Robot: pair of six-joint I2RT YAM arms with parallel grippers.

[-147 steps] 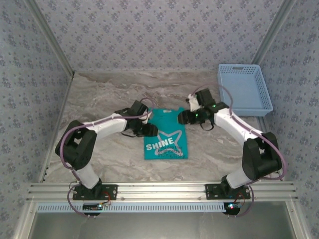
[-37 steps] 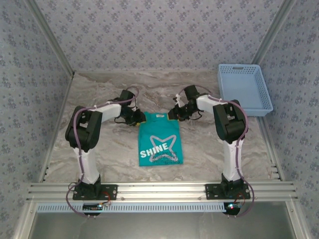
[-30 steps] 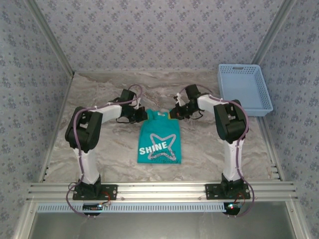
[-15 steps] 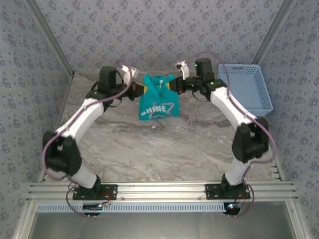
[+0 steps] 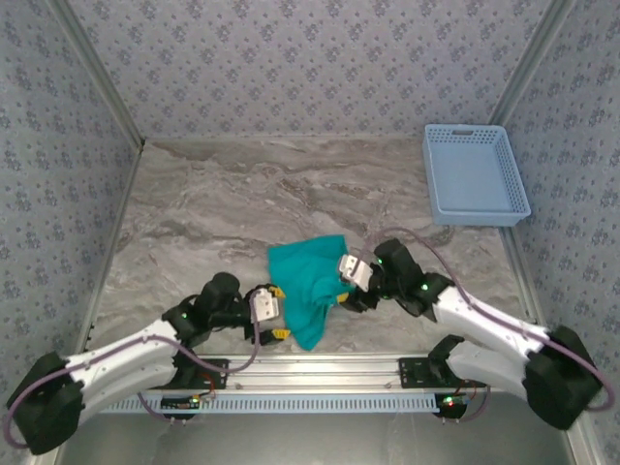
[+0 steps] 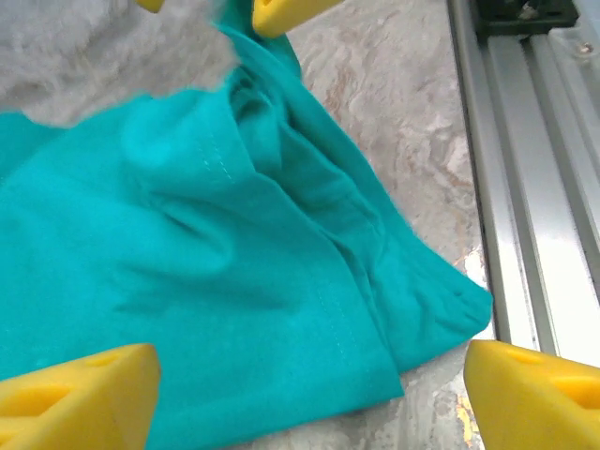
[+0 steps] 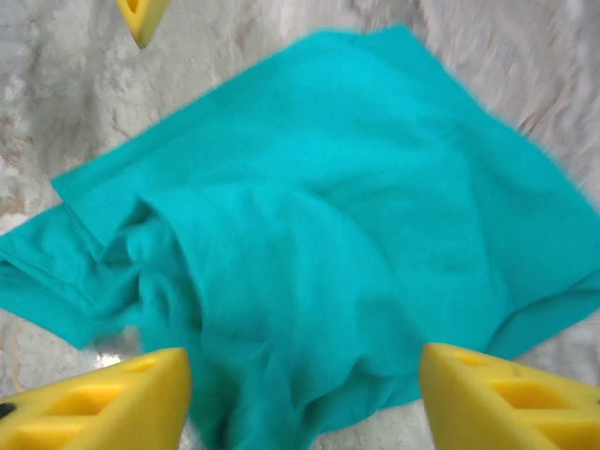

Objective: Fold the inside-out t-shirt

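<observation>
Teal t-shirt lies rumpled, plain side up, near 6 o'clock edge of marbled worktop, stitched hems showing. Left hand at shirt's 8 o'clock, right hand at its 3 o'clock. Both low over cloth, fingers spread wide, gripping nothing. Likely flanking heap to catch edges and spread it flat. Blue basket at 2 o'clock, well apart.

We see the t-shirt dropped near
Before, it hung at the far side; now it lies bunched by the rail, left gripper and right gripper opened.
</observation>
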